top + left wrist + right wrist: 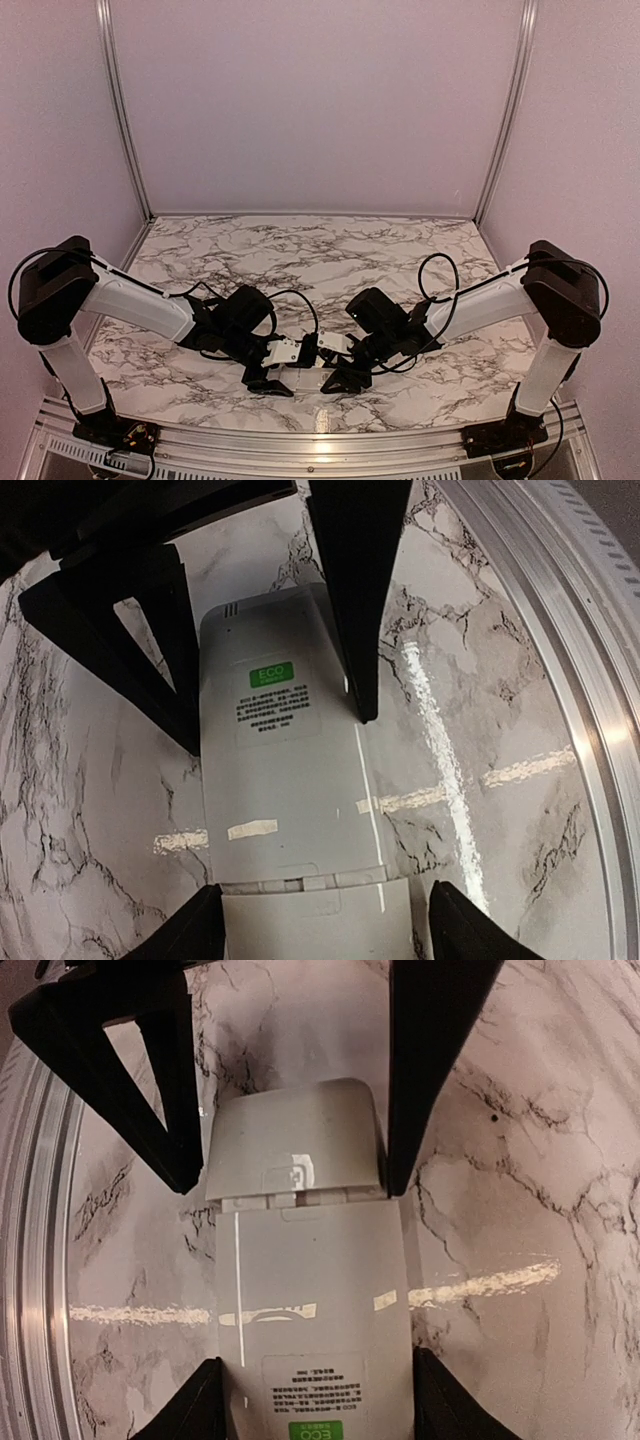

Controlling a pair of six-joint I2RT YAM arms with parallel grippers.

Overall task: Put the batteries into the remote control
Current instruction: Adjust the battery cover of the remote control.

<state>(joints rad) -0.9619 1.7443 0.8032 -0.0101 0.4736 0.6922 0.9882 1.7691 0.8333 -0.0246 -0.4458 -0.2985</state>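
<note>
Near rail [320, 452]: aluminium strip along the table's near edge, with the two arm bases bolted at its left and right ends.
Table [300, 250]: white marble pattern with grey veins, pale walls on three sides.
Arms: both reach inward and meet at near centre.
Left gripper [275, 381]: points right, nose to nose with the right gripper [345, 380], which points left; what lies under them is too small to tell from above.
Remote control [290, 810]: in the left wrist view it lies flat on the marble, plain white back up, running top to bottom near the rail.
ECO label [270, 672]: green tag above small print, on the remote's right end.
Left grip: fingers [350, 600] straddle the cover end, the far one against the remote's edge, the near one just beside it; whether they squeeze cannot be told.
Battery cover [295, 1150]: in the right wrist view it forms the remote's top end, a seam with small tabs parting it from the body.
Right grip: jaws partly closed, both fingertips [400, 1160] pressed to the labelled end's long edges, holding the remote on the table.
</note>
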